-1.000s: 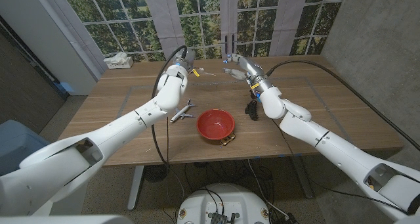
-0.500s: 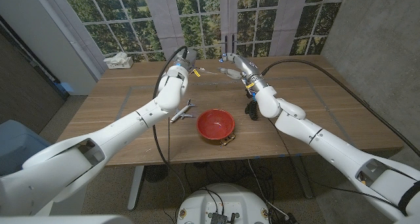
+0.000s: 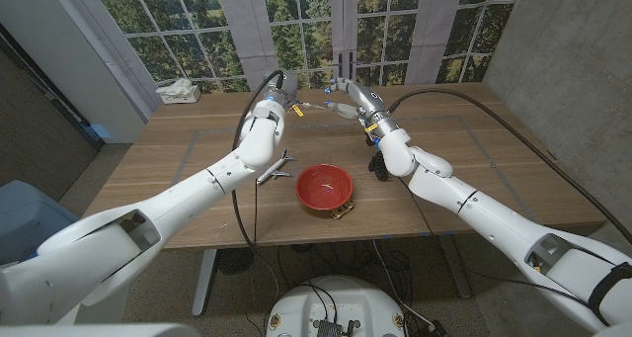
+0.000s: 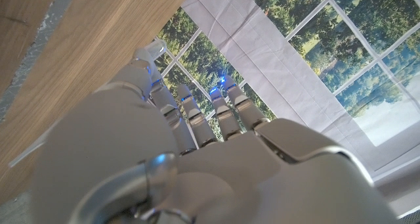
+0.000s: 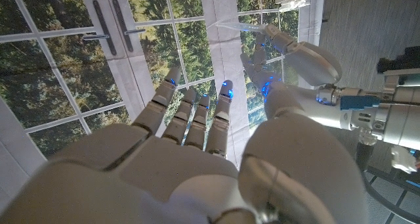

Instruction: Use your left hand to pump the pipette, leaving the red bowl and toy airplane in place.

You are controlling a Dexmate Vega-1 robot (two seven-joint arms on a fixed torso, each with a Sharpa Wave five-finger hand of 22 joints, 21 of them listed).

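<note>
We see the left hand (image 3: 280,93) raised over the far part of the wooden table (image 3: 197,169), with the pipette (image 3: 308,106) at its fingers. The pipette is a thin clear tube that runs from this hand toward the right hand (image 3: 348,97), which is just beside it on the other side. From the head view the left hand appears to pinch the bulb end of the pipette, though the contact is too small there to be sure how firmly. In the left wrist view the left hand (image 4: 197,152) shows its palm side, fingers (image 4: 190,112) reaching together toward the window, and a clear rounded piece sits at the tip of the thumb.

The right hand is held up near the tube's other end; we cannot tell whether it touches the tube. In the right wrist view its fingers (image 5: 197,115) are stretched out and slightly apart, the thumb standing off to the side, with nothing between them that we can make out, and the left hand (image 5: 295,53) appears beyond them.

The toy airplane (image 3: 276,168) lies on the table nearer the robot than the left hand, below its forearm. The red bowl (image 3: 325,187) stands just beside the airplane, between the two arms and well apart from both hands.
</note>
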